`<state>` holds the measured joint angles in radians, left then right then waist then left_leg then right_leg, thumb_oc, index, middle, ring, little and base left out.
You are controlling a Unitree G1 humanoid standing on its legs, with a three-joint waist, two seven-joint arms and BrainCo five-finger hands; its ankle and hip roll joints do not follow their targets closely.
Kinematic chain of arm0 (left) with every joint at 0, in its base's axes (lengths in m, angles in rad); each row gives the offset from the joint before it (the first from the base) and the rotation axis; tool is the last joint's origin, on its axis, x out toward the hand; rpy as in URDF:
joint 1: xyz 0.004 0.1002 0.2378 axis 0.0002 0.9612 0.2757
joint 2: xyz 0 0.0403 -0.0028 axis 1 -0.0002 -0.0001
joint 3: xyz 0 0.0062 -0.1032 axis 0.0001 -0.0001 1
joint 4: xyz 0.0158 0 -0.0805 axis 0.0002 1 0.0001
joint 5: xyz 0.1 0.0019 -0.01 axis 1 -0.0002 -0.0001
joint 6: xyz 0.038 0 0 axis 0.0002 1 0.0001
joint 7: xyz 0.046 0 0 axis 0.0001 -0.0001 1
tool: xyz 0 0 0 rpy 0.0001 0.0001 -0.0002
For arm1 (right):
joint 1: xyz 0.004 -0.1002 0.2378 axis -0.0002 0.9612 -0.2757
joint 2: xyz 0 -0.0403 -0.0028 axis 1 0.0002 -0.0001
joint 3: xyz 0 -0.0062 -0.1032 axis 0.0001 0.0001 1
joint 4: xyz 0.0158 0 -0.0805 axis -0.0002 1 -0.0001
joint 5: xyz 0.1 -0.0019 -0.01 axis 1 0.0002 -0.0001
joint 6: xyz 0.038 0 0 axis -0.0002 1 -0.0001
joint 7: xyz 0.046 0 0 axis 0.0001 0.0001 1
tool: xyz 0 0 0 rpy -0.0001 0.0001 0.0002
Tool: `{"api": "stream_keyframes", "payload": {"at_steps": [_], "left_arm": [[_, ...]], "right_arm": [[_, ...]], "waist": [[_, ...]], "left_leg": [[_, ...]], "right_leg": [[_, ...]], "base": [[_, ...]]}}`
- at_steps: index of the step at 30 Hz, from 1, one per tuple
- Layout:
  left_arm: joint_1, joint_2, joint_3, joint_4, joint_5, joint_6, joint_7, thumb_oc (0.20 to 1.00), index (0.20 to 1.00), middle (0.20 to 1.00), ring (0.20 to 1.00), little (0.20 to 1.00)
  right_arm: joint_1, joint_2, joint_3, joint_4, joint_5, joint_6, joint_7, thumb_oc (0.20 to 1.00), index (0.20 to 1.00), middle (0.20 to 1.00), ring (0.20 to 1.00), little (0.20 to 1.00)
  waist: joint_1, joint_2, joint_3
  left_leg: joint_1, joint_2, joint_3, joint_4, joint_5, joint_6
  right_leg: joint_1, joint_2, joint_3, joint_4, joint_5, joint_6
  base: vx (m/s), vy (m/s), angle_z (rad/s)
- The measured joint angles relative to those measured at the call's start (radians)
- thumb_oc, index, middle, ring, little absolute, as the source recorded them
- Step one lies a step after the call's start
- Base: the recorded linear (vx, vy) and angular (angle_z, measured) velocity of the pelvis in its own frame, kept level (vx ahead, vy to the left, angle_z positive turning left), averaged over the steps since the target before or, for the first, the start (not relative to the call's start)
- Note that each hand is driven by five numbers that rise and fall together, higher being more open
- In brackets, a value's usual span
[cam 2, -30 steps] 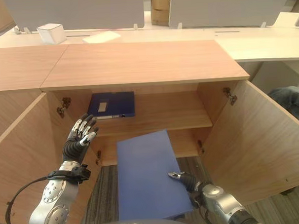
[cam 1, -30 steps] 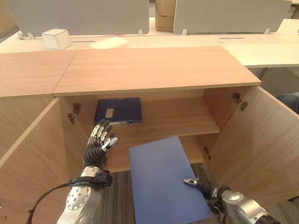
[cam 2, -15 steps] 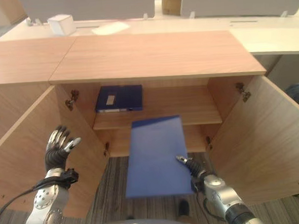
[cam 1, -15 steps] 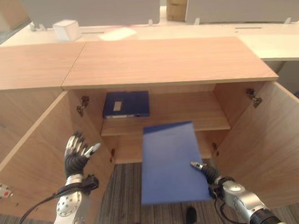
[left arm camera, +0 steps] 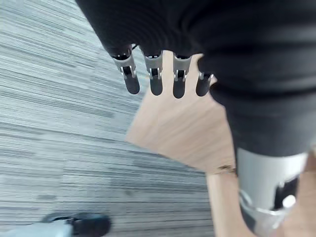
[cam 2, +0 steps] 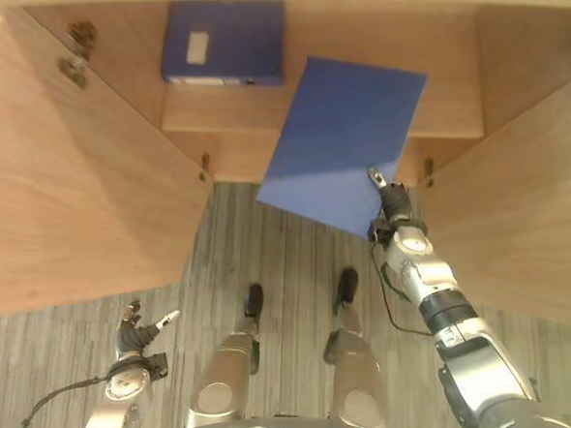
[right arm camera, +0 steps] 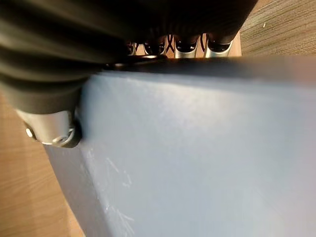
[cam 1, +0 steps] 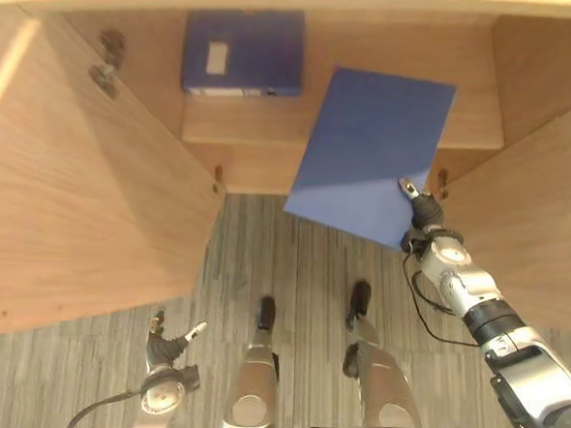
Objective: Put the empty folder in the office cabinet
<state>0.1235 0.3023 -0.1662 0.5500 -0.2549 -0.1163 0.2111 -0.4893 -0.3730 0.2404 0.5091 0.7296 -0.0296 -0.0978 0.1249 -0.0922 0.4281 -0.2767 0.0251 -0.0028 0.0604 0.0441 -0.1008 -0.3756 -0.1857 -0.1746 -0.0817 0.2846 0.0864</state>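
Inside cabinet [cam 1: 261, 128]: dark-blue binder [cam 1: 244, 54], shelved.

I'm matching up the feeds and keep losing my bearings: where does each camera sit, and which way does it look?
Left eye view: on the head, looking down at the open cabinet, the blue folder held by the right hand, the left hand low over the floor.
Right eye view: beside it, same scene; both share the dark binder on the shelf.
Left wrist view: along straight fingers toward the floor and a cabinet door.
Right wrist view: pressed against the folder, fingers behind it.
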Motion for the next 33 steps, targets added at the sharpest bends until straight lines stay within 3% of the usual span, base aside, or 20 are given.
{"api": "stream_keyframes", "payload": {"at_steps": [4,7,14,21,23,25,29,31,33], "left_arm": [[-0.021,-0.017,-0.025,0.080,0.025,0.006,0.005,1.000,1.000,1.000,1.000,1.000],[-0.083,-0.033,-0.056,0.233,0.046,0.015,0.010,1.000,1.000,1.000,1.000,1.000],[-0.094,-0.038,-0.067,0.248,0.067,0.027,0.017,1.000,1.000,1.000,1.000,1.000],[-0.103,-0.029,-0.067,0.231,0.078,0.023,0.043,1.000,1.000,1.000,1.000,1.000],[-0.103,-0.027,-0.067,0.233,0.084,0.023,0.044,1.000,1.000,1.000,1.000,1.000],[-0.103,-0.022,-0.068,0.232,0.084,0.023,0.044,1.000,1.000,1.000,1.000,1.000],[-0.124,0.007,-0.068,0.236,0.086,0.022,0.048,1.000,1.000,1.000,1.000,1.000],[-0.155,0.045,-0.053,0.234,0.087,0.020,0.063,1.000,1.000,1.000,1.000,1.000],[-0.155,0.047,-0.025,0.238,0.086,0.021,0.067,1.000,1.000,1.000,1.000,1.000]], "right_arm": [[-0.001,0.000,0.016,0.007,0.028,-0.003,-0.028,0.200,0.200,0.200,0.200,0.200],[-0.019,0.003,0.045,0.008,0.039,-0.023,-0.033,0.200,0.200,0.200,0.200,0.200],[-0.078,0.024,0.081,0.013,0.042,-0.034,-0.041,0.200,0.200,0.200,0.200,0.200],[-0.109,0.052,0.097,0.015,0.057,-0.060,-0.044,0.200,0.200,0.200,0.200,0.200],[-0.103,0.052,0.104,0.015,0.057,-0.060,-0.043,0.200,0.200,0.200,0.200,0.200],[-0.099,0.056,0.105,0.014,0.056,-0.060,-0.042,0.200,0.200,0.200,0.200,0.200],[-0.095,0.063,0.103,0.015,0.058,-0.062,-0.042,0.200,0.200,0.200,0.200,0.200],[-0.103,0.064,0.103,0.017,0.058,-0.061,-0.041,0.200,0.200,0.200,0.200,0.200],[-0.096,0.064,0.103,0.028,0.058,-0.060,-0.035,0.200,0.200,0.200,0.200,0.200]], "waist": [[-0.003,-0.002,0.025],[-0.009,-0.002,0.045],[-0.007,-0.022,0.056],[-0.006,-0.068,0.061],[-0.005,-0.071,0.063],[-0.003,-0.070,0.064],[-0.005,-0.072,0.078],[-0.005,-0.082,0.100],[-0.008,-0.081,0.099]], "left_leg": [[-0.019,0.010,0.002,-0.003,0.000,-0.002],[-0.024,0.010,0.010,-0.005,-0.001,-0.002],[-0.033,0.010,0.010,-0.008,-0.001,-0.003],[-0.034,0.004,0.011,0.002,-0.006,-0.005],[-0.051,0.000,0.010,0.040,-0.023,0.002],[-0.119,-0.001,0.011,0.168,-0.086,0.016],[-0.202,-0.005,0.018,0.308,-0.149,0.029],[-0.244,-0.006,0.014,0.335,-0.150,0.027],[-0.269,-0.010,0.005,0.347,-0.157,0.037]], "right_leg": [[-0.023,0.010,0.000,0.000,0.009,-0.012],[-0.032,0.010,0.005,0.000,0.009,-0.012],[-0.042,0.011,0.005,0.000,0.009,-0.012],[-0.043,0.008,0.023,0.000,0.008,-0.005],[-0.043,0.005,0.027,0.001,0.014,-0.005],[-0.066,0.002,0.035,0.026,0.015,-0.005],[-0.097,-0.008,0.052,0.047,0.026,0.007],[-0.115,-0.015,0.046,0.034,-0.038,0.036],[-0.138,-0.010,0.059,0.058,-0.063,0.046]], "base": [[-0.02,-0.018,-0.06],[-0.02,-0.008,-0.05],[0.00,0.000,0.00],[-0.04,0.054,-0.02],[-0.10,0.101,-0.03],[-0.08,0.057,-0.10],[0.00,-0.021,-0.07],[0.16,0.018,0.08],[0.22,0.044,0.05]]}}
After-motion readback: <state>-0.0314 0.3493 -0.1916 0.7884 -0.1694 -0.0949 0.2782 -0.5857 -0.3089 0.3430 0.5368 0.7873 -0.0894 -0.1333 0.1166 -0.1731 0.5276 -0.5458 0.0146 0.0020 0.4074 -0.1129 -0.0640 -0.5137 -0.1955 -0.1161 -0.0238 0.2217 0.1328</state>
